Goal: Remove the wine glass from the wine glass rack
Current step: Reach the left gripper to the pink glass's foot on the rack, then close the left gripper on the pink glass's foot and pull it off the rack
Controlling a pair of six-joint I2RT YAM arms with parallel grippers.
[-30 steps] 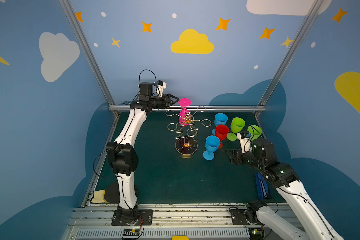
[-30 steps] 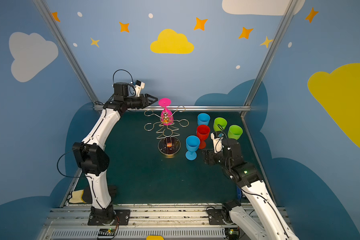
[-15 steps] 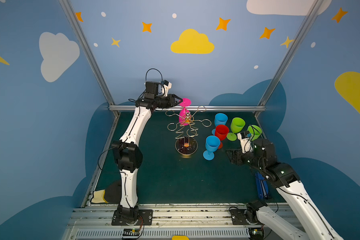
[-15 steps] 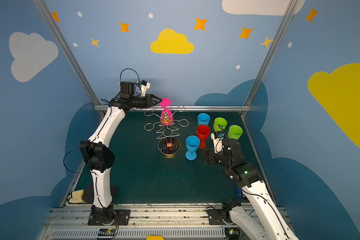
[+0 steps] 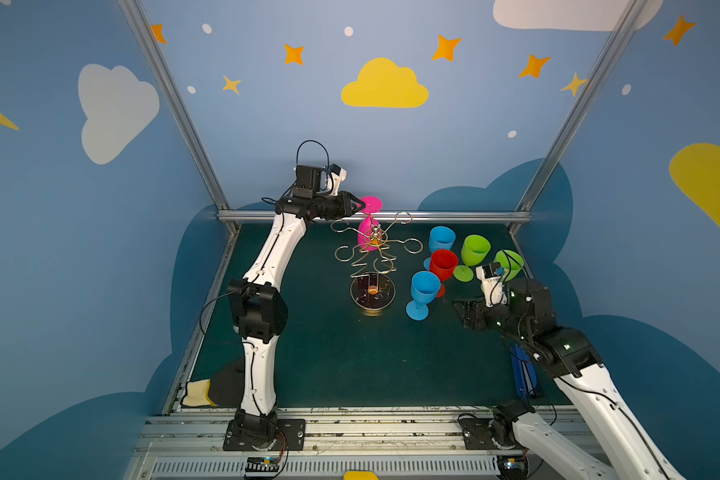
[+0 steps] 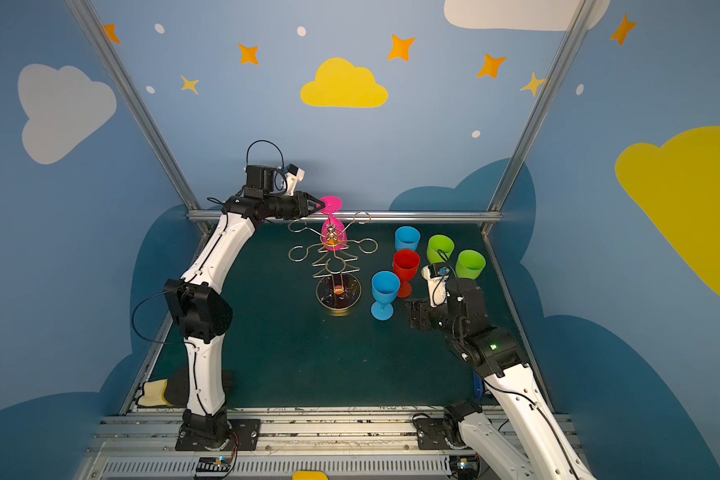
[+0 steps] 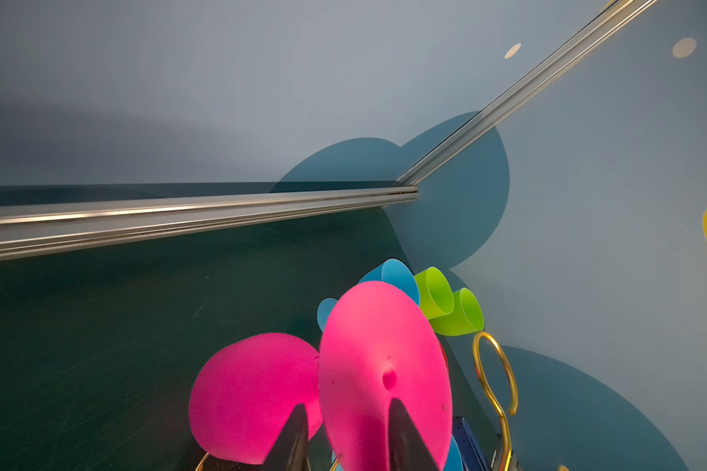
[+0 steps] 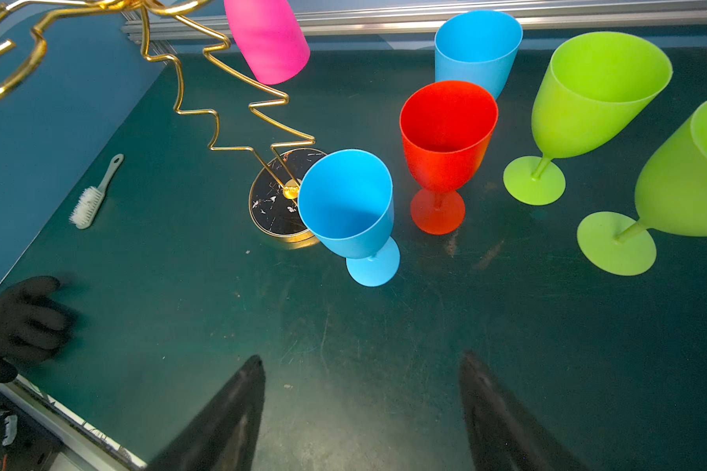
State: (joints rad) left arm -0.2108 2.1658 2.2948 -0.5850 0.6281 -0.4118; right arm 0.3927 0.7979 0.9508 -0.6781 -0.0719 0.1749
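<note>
My left pincer straddles the pink glass at its foot, part closed; I can't tell if it grips. It hangs inverted on the rack. My right pincer gapes empty

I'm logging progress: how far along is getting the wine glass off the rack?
Done: the left gripper is at the pink wine glass, jaws either side of its foot. In hand: the grasp; tightness unclear. Left: lifting it off, since it hangs upside down on the wine glass rack. The right gripper hovers open above the mat.
</note>
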